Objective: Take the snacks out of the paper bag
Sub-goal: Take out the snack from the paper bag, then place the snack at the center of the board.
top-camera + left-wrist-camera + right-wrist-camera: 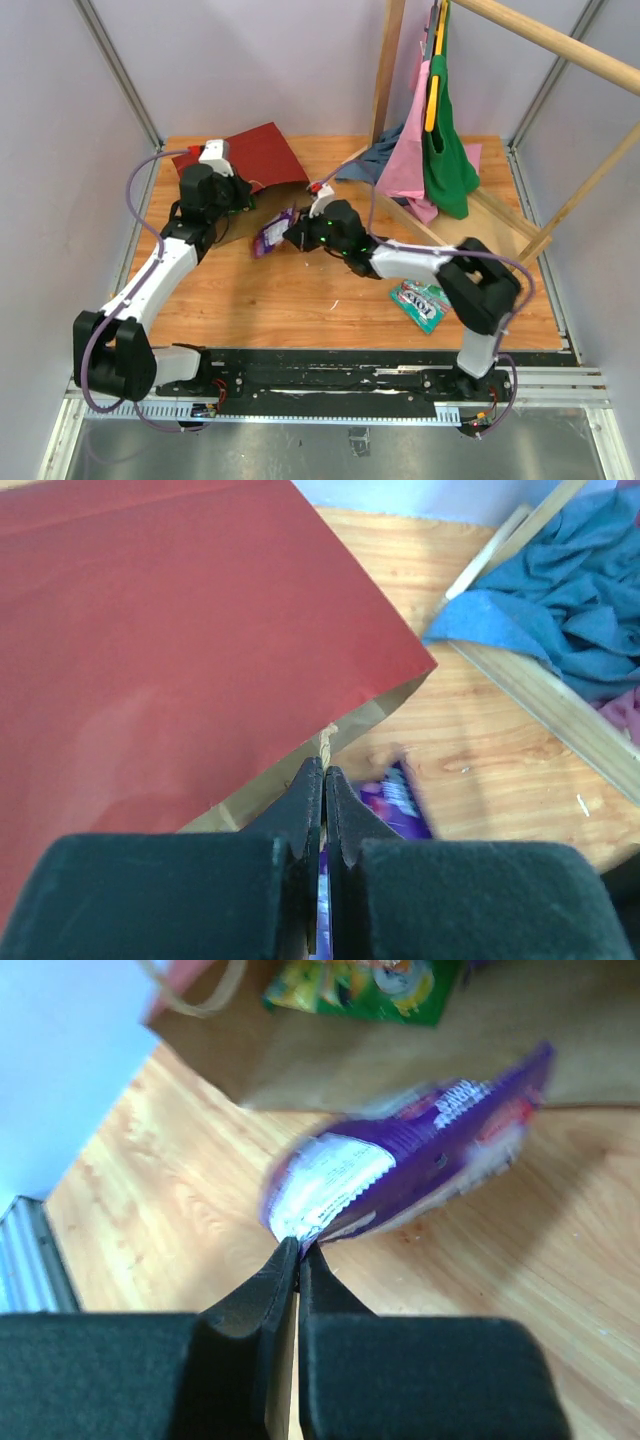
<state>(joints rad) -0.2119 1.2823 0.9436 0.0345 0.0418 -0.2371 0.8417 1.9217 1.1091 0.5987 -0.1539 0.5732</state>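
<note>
**One out, one leaving, more to come**

The right hand (pixel 290 1250) is pinched tight on the crimped end of a glossy purple snack packet (pixel 420 1150). It holds the packet just outside the mouth of the dark red paper bag (pixel 255 155), which lies on its side toward the far-left corner of the wooden desk (pixel 300 310). The left hand (pixel 323 775) is closed at the bag's kraft rim — whether it grips the paper I cannot tell. A teal-green packet (pixel 420 305) lies toward the near-right corner. A green packet (pixel 370 985) shows inside the bag — probably most of the job remains.

— How do the arms sit?
— The left arm (pixel 160 275) reaches forward. The right arm (pixel 420 262) folds across toward the middle.
— Grippers?
— The left gripper (pixel 322 770) is pressed closed. The right gripper (pixel 298 1250) is pinching a purple packet (pixel 420 1150) by its corner.
</note>
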